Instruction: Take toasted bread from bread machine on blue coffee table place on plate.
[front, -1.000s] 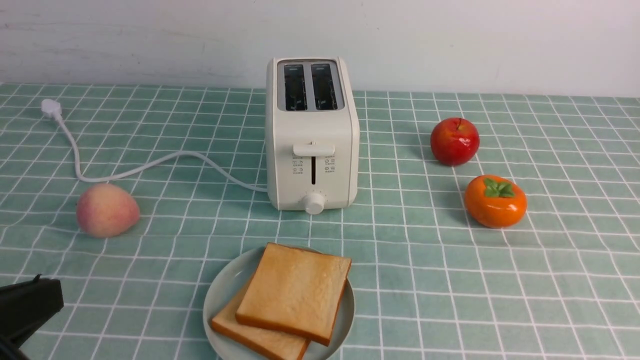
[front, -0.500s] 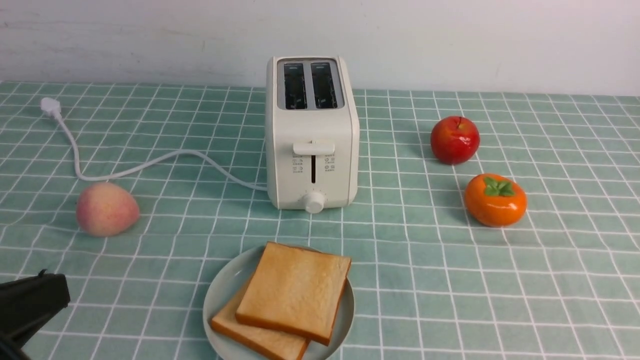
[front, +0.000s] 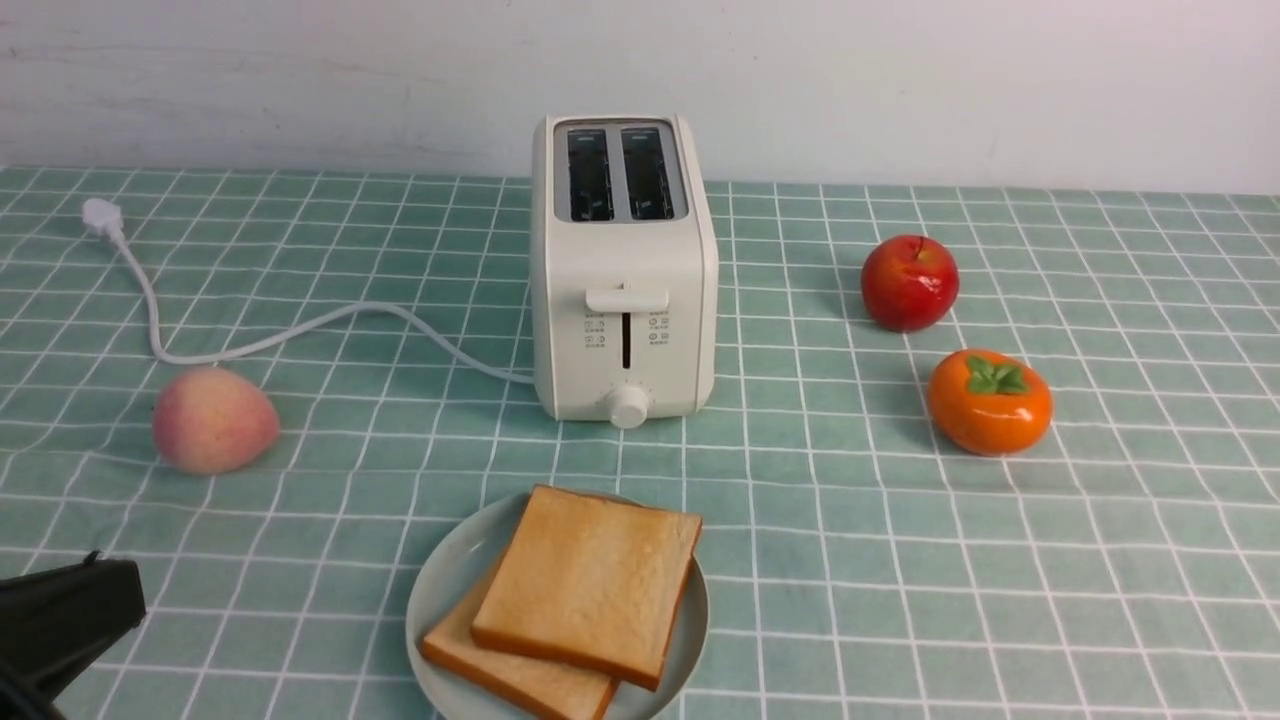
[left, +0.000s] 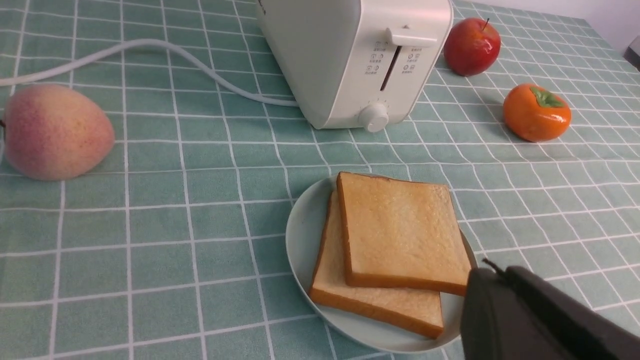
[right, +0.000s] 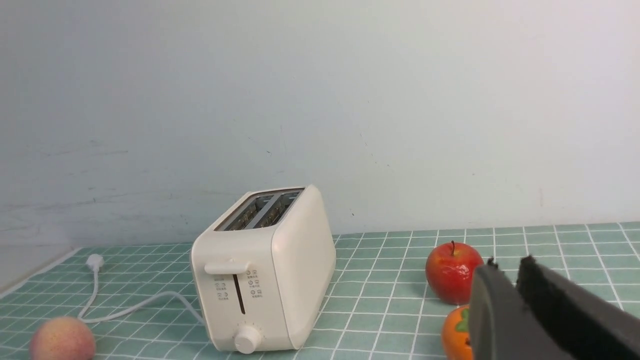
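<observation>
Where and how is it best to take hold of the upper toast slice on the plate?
I would grip the upper toast slice by opposite crust edges, near its far corner, coming from above. It lies flat and tilted slightly on the lower slice, so its raised edges likely give the fingers some room.

Your smooth cream plastic-looking toaster (front: 625, 260), glossy apple (front: 909, 283) and persimmon (front: 990, 402), matt peach (front: 215, 421), cloth-looking bench (front: 960, 580)
</observation>
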